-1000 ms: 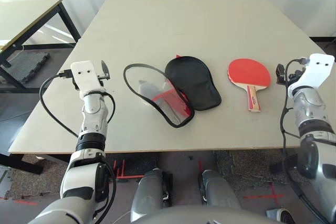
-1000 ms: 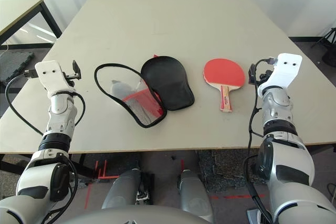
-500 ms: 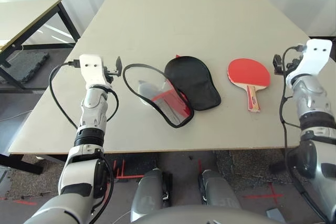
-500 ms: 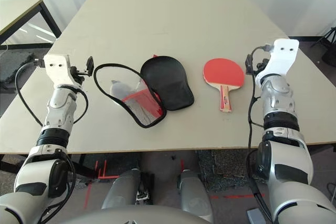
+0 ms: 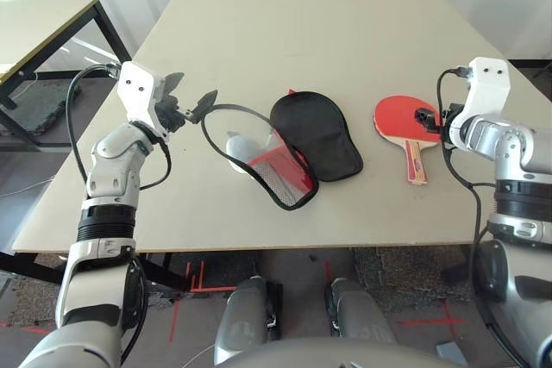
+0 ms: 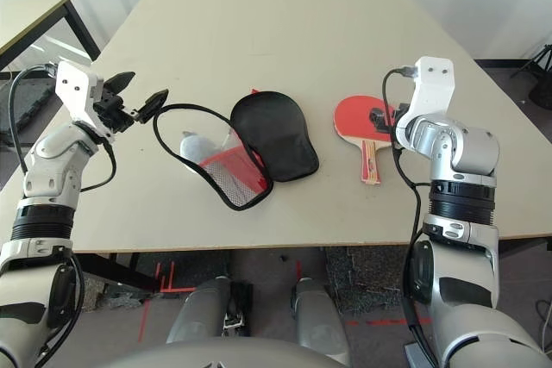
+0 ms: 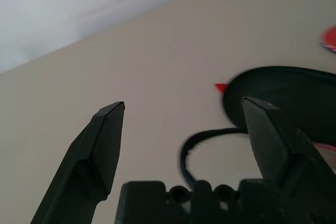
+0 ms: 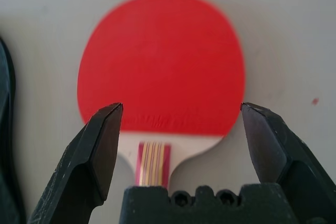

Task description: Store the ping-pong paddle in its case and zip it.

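my left gripper [image 5: 191, 97] wide, empty, by case [image 5: 285, 148] | my right gripper [image 8: 181, 116] wide, empty, over ping-pong paddle [image 8: 163, 66]

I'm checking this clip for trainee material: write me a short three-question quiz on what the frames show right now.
1. True or false: the ping-pong paddle is already inside the case.
2. Which gripper has the paddle framed between its fingers: A the left gripper, B the right gripper?
3. Fill in: the case lies unzipped and ____ on the table.

Key: 1 false, it lies apart on the table, red face up. 2 B. 3 open.
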{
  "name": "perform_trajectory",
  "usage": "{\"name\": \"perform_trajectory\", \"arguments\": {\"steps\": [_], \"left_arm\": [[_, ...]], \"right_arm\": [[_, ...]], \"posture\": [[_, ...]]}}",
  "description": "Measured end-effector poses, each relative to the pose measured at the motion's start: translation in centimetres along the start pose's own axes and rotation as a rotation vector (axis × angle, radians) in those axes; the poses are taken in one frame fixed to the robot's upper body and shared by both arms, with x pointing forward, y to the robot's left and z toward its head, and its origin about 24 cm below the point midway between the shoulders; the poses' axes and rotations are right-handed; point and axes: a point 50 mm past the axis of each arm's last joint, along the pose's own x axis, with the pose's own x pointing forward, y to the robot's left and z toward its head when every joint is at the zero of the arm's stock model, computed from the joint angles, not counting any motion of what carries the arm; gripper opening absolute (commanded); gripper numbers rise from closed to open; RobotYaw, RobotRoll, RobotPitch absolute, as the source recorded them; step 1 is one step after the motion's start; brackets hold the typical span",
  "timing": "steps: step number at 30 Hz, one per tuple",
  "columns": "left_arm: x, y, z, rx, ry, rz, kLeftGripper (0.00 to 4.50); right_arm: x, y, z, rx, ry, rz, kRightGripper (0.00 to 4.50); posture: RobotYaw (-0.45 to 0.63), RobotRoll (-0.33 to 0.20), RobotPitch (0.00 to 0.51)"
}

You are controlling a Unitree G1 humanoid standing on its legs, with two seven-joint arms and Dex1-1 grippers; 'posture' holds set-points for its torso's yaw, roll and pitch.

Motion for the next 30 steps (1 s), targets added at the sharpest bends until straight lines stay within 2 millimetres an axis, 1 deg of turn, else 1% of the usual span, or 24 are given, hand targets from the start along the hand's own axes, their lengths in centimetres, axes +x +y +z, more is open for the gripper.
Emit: {"name": "perform_trajectory", "arguments": {"steps": [1, 4, 9, 13, 17, 21, 26, 28, 30], "left_arm": [[0.0, -0.5, 0.7, 0.017, 0.016, -0.092, 4.50], [-0.1, -1.5, 2.0, 0.027, 0.029, -0.229, 4.50], [0.3, -2.8, 2.3, 0.000, 0.046, -0.348, 4.50], [0.5, -3.1, 2.4, -0.007, 0.051, -0.390, 4.50], [0.6, -3.3, 2.4, -0.010, 0.054, -0.413, 4.50], [0.6, -3.2, 2.4, -0.010, 0.054, -0.413, 4.50], [0.6, -3.3, 2.4, -0.010, 0.053, -0.414, 4.50], [0.6, -3.3, 2.4, -0.011, 0.052, -0.414, 4.50], [0.6, -3.3, 2.4, -0.011, 0.052, -0.413, 4.50]], "right_arm": [[0.1, 0.3, -0.4, 0.006, 0.029, 0.009, 4.46], [0.2, 0.6, -1.0, 0.017, 0.077, 0.022, 4.46], [0.6, 1.3, -1.8, 0.025, 0.121, 0.035, 4.46], [0.7, 1.6, -2.4, 0.027, 0.139, 0.029, 4.46], [0.4, 1.4, -2.6, 0.037, 0.138, 0.001, 4.46], [-0.1, 1.3, -3.5, 0.042, 0.171, -0.017, 4.46], [-1.5, 1.5, -3.7, 0.036, 0.170, -0.021, 4.46], [-1.6, 1.4, -4.3, 0.046, 0.184, -0.022, 4.46], [-1.4, 1.0, -5.0, 0.054, 0.206, -0.037, 4.09]], "posture": [[0.07, 0.000, 0.085], [0.07, 0.000, 0.082], [0.06, 0.000, 0.076], [0.06, 0.000, 0.066], [0.06, 0.000, 0.066], [0.06, 0.000, 0.066], [0.06, 0.000, 0.076], [0.06, 0.000, 0.078], [0.06, 0.000, 0.080]]}}
